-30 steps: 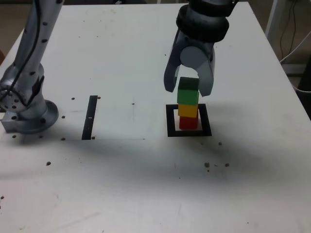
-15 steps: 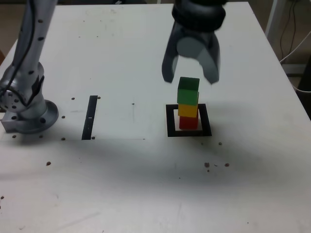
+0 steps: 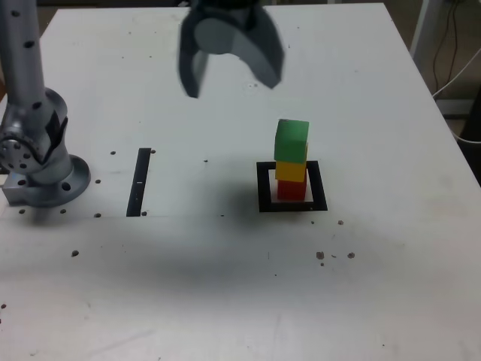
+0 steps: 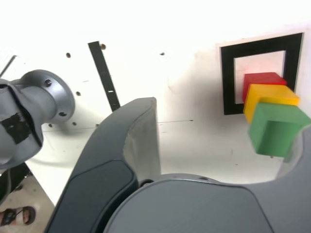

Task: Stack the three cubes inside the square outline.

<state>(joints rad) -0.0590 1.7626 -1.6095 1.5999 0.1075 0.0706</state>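
exterior view: tool (image 3: pixel 231 75) gapes wide, empty, clear of stacked cubes (image 3: pixel 291 162); black strip (image 3: pixel 139 181) lies apart.

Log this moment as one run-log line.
gripper: open, empty | stack: green cube on yellow cube on red cube | location: inside square outline

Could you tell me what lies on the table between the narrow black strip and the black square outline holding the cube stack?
In the exterior view, only bare white tabletop with a small dark speck separates the narrow black strip from the black square outline.
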